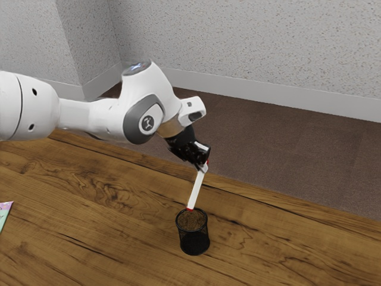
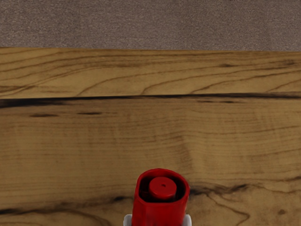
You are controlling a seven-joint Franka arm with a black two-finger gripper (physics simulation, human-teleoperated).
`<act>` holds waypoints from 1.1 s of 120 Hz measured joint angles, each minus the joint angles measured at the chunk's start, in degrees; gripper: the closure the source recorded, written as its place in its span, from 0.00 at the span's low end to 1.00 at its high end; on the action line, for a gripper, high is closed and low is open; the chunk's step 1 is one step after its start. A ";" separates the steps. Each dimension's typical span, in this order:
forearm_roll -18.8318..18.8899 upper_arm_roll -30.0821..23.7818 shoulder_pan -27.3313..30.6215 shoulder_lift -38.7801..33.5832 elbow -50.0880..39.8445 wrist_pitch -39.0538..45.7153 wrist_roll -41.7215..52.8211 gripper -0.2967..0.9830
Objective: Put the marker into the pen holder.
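Note:
The black gripper (image 1: 203,167) is shut on the upper part of a white marker (image 1: 196,190) with red ends. The marker hangs steeply and slightly tilted, its lower red tip at the far rim of the black mesh pen holder (image 1: 194,240) as seen in the exterior view. Whether that tip is inside the rim or above it, I cannot tell. In the wrist view the marker's red end (image 2: 161,200) points up toward the camera between the light fingertips.
The pen holder stands upright on the wooden table (image 1: 107,220). A pink and green packet (image 1: 5,213) lies at the exterior view's left edge. Beyond the table's far edge are brown carpet and a grey wall.

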 joint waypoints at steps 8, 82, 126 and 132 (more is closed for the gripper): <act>-0.20 -0.05 -0.24 0.43 0.11 0.46 -1.21 0.85; 3.74 -5.19 -1.73 -8.97 -16.13 9.26 -7.78 0.82; 15.61 -0.43 -0.13 0.68 14.91 -7.66 -5.96 0.35; 15.48 1.52 9.41 2.15 19.64 -13.52 -4.78 0.33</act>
